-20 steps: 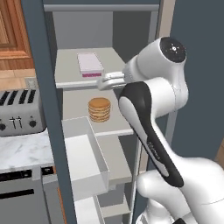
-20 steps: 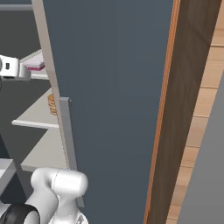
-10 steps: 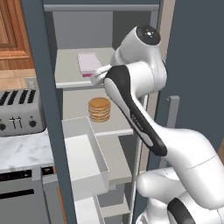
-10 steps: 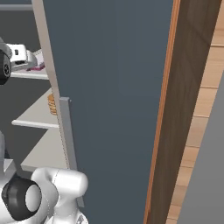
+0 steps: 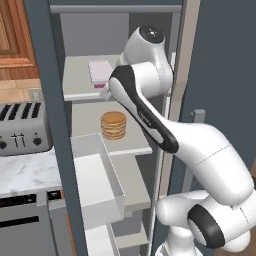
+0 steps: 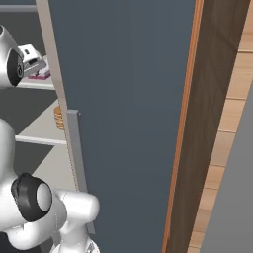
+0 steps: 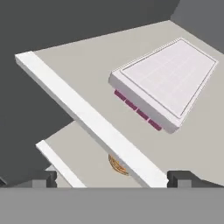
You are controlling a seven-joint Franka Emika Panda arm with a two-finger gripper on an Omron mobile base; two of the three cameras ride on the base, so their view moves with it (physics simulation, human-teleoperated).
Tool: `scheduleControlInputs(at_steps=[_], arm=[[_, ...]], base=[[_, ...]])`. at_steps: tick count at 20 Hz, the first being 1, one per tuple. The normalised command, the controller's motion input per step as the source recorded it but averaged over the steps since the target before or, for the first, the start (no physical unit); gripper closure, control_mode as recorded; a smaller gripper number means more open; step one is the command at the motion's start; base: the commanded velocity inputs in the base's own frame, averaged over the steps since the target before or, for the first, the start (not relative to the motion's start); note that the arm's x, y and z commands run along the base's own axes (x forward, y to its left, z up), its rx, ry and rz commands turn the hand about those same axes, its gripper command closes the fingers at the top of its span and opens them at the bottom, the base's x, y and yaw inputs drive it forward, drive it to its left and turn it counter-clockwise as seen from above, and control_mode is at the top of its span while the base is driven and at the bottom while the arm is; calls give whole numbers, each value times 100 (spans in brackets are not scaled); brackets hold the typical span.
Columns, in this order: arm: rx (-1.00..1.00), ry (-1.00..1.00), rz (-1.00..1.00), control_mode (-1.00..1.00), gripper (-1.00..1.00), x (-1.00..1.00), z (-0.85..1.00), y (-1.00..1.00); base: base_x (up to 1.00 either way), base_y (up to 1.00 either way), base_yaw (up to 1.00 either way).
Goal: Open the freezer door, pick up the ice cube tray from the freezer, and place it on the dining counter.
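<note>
Even, flat rendered light all round, no glare anywhere. The freezer (image 5: 125, 150) interior reads soft and bright, with faint shading under each shelf edge. In the hand view, the ice cube tray (image 7: 164, 83) looks crisp and casts barely a shadow; the upper left corner falls into dark grey. Edges slightly pixelated, no blur.

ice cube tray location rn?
The ice cube tray lies flat on the freezer's upper shelf, one shelf above the pancakes; in the hand view it sits upper right, just beyond the open gripper.
</note>
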Motion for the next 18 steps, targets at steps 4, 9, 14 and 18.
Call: scheduleControlInputs(at_steps=[4,9,14,18], arm=[[-15,0,8,-100,-100,42,-10,32],[-11,0,0,-100,-100,46,3,7],[-12,0,0,-100,-100,57,0,1],[-11,0,0,-100,-100,41,0,0]], base=[[0,0,0],[0,0,0],[0,0,0],[0,0,0]])
